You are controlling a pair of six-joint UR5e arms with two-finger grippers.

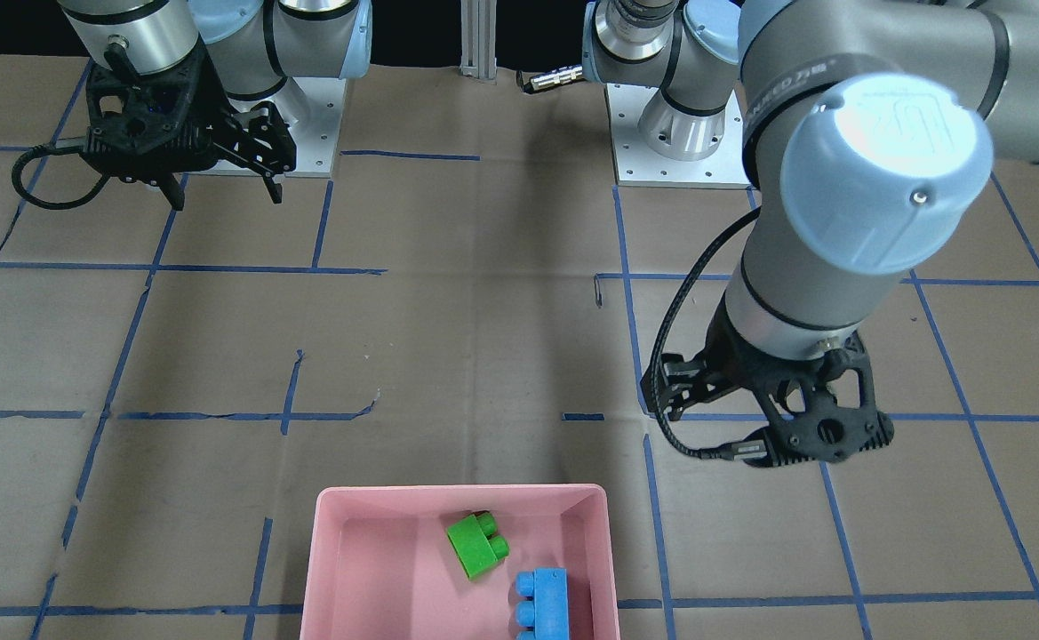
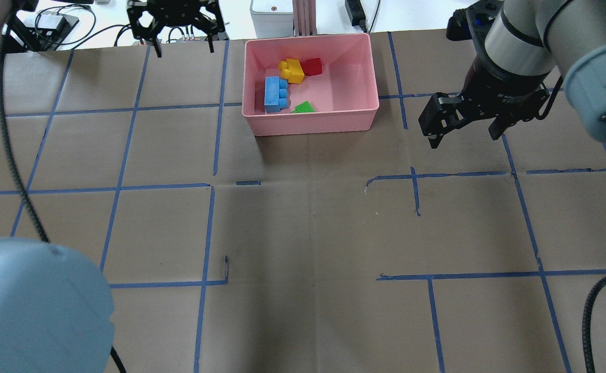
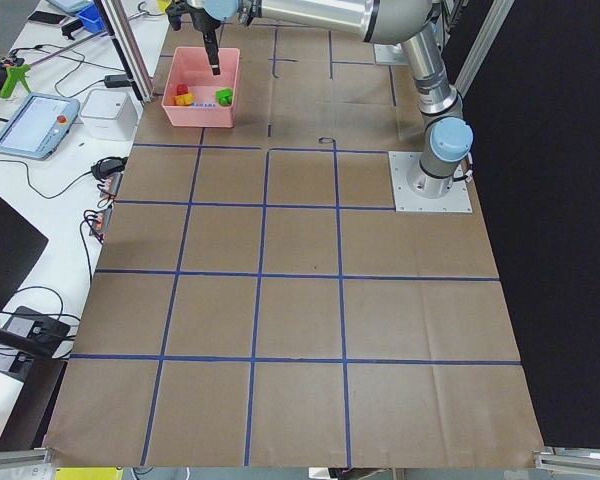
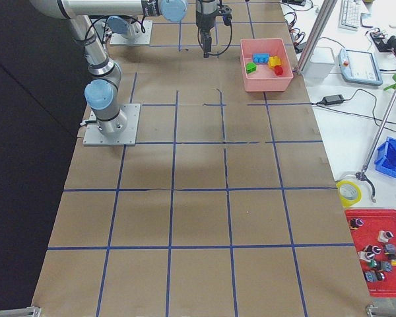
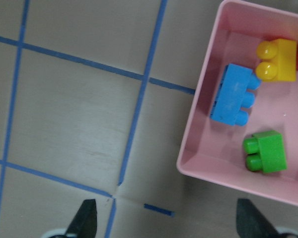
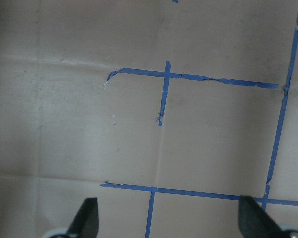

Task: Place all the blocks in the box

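- Box (image 2: 313, 124): pink tray at top centre of the overhead view, flat on the brown paper table (image 2: 303, 233).
- All four blocks lie inside the box.
- Blue block (image 2: 274, 94): along the tray's left wall, studs pointing right.
- Yellow block (image 2: 292, 71): just above and right of the blue one. Red block (image 2: 312, 67) sits against its right side.
- Green block (image 2: 304, 107): low in the tray by the near wall, partly hidden by the rim.
- Left gripper (image 2: 183, 50): upper left of the overhead view, left of the box. Fingers spread wide, nothing between them. In its wrist view the box fills the upper right of the frame.
- Right gripper (image 2: 463, 139): right side of the overhead view, well apart from the box. Fingers spread, empty. Its wrist view shows only paper and blue tape lines (image 6: 188, 77).
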